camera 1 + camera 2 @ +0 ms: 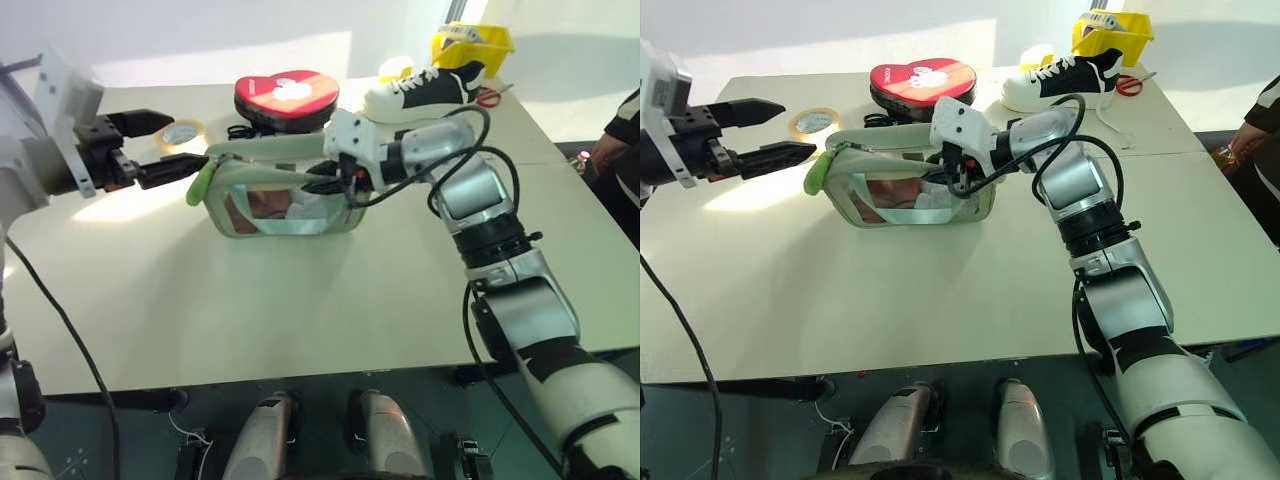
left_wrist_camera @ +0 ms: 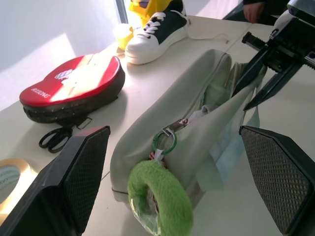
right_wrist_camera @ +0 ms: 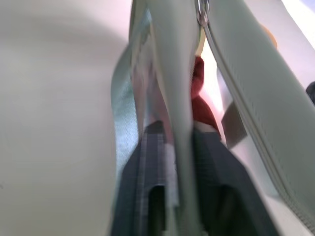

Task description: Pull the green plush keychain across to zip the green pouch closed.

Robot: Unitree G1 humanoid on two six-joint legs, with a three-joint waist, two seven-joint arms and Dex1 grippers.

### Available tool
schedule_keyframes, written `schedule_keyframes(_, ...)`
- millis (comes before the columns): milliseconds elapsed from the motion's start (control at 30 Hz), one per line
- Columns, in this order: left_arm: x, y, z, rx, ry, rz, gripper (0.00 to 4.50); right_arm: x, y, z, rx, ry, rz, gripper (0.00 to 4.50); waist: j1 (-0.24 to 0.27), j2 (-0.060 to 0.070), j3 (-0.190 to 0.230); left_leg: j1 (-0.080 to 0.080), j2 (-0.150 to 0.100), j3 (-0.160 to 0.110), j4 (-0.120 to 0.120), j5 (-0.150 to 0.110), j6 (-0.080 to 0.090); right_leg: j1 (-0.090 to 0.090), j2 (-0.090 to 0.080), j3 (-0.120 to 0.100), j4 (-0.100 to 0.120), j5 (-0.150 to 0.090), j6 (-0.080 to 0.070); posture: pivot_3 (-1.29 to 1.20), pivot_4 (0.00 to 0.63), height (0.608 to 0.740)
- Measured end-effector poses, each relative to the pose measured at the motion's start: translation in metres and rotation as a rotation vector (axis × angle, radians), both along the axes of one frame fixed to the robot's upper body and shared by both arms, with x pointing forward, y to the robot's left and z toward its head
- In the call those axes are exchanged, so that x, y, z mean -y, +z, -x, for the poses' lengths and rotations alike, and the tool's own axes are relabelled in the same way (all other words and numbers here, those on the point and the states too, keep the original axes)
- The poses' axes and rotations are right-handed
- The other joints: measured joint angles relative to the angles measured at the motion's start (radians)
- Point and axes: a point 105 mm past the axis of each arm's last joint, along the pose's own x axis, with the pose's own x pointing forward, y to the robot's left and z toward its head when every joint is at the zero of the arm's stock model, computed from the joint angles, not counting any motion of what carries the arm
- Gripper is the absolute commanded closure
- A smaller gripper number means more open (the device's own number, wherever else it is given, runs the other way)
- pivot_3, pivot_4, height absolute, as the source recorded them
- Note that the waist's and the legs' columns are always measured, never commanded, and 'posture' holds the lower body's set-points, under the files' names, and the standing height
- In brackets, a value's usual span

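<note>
Best done by closing the left end effector, now spread wide and empty just beside the pouch's left end, squarely on the green plush keychain, then drawing it along the zipper line toward the right end without lifting. Worth keeping the right end effector as an anchor: looks to be pinching a fold of fabric at the pouch's right end between partly closed fingers, though how firmly is hard to tell. Green pouch sits mid-surface, in front of a red heart-shaped box, long axis running left to right, top seam gaping open. Keychain hangs at the left end, drooping down toward the surface.
</note>
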Motion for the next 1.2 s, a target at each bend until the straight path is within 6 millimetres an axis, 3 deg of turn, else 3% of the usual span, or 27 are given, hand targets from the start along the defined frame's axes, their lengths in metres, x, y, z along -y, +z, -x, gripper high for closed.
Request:
schedule_keyframes(67, -0.002, -0.001, -0.001, -0.002, 0.006, 0.002, 0.00, 0.002, 0.004, -0.001, 0.002, -0.024, -0.014, 1.06, 0.004, 0.000, 0.000, 0.000, -0.001, 0.000, 0.000, 0.000, 0.000, 0.000, -0.001, 0.000, 0.000, 0.000, 0.000, 0.00, 0.150, 0.740)
schedule_keyframes(167, -0.006, -0.002, -0.003, -0.006, 0.021, 0.007, 0.00, 0.014, 0.022, 0.002, 0.035, -0.052, -0.035, 1.06, 0.009, 0.000, 0.000, -0.001, -0.001, 0.000, 0.001, -0.001, 0.000, 0.000, -0.001, 0.000, -0.001, 0.000, 0.000, 0.00, 0.150, 0.740)
schedule_keyframes(333, -0.023, -0.013, -0.006, -0.041, 0.083, 0.009, 0.00, 0.051, 0.049, 0.009, 0.117, -0.139, -0.041, 1.06, 0.006, -0.001, 0.000, -0.001, -0.001, 0.000, 0.000, -0.002, 0.000, 0.001, -0.002, -0.001, -0.002, 0.000, 0.000, 0.00, 0.150, 0.740)
schedule_keyframes(433, -0.030, -0.022, -0.009, -0.063, 0.110, 0.023, 0.00, 0.060, 0.031, 0.009, 0.077, -0.162, -0.031, 1.06, 0.002, -0.001, -0.001, -0.001, 0.000, 0.000, 0.000, -0.001, 0.001, 0.000, -0.002, -0.001, -0.002, 0.000, 0.000, 0.00, 0.150, 0.740)
schedule_keyframes(567, -0.036, -0.024, -0.012, -0.062, 0.134, 0.036, 0.00, 0.067, -0.011, 0.004, 0.028, -0.194, 0.027, 1.06, 0.005, -0.001, 0.000, -0.001, -0.001, 0.000, 0.001, -0.001, 0.001, 0.000, -0.003, -0.001, -0.002, 0.000, 0.000, 0.00, 0.150, 0.740)
schedule_keyframes(667, -0.040, -0.025, -0.015, -0.062, 0.149, 0.051, 0.00, 0.068, -0.012, 0.000, 0.052, -0.204, 0.031, 1.91, 0.005, -0.001, -0.001, -0.001, -0.001, 0.000, 0.001, -0.001, 0.001, 0.001, -0.002, -0.001, -0.002, 0.000, 0.000, 0.00, 0.150, 0.740)
schedule_keyframes(833, -0.037, -0.028, -0.017, -0.067, 0.146, 0.071, 0.00, 0.067, -0.009, -0.005, 0.077, -0.225, 0.014, 4.36, 0.003, -0.001, -0.001, -0.001, 0.000, 0.000, 0.001, -0.001, 0.001, 0.001, -0.003, -0.001, -0.002, 0.000, 0.000, 0.00, 0.150, 0.740)
schedule_keyframes(1167, -0.010, -0.067, -0.016, -0.124, 0.100, 0.022, 0.00, 0.061, -0.009, -0.005, 0.073, -0.214, 0.005, 4.45, 0.003, -0.001, -0.001, -0.001, 0.000, 0.000, 0.001, -0.001, 0.001, 0.001, -0.003, 0.000, -0.002, 0.000, 0.000, 0.00, 0.150, 0.740)
schedule_keyframes(1200, -0.011, -0.069, -0.018, -0.118, 0.109, 0.004, 0.25, 0.061, -0.009, -0.005, 0.073, -0.214, 0.005, 4.48, 0.003, -0.001, -0.001, -0.001, 0.000, 0.000, 0.001, -0.001, 0.001, 0.001, -0.002, 0.000, -0.002, 0.000, 0.000, 0.00, 0.150, 0.740)
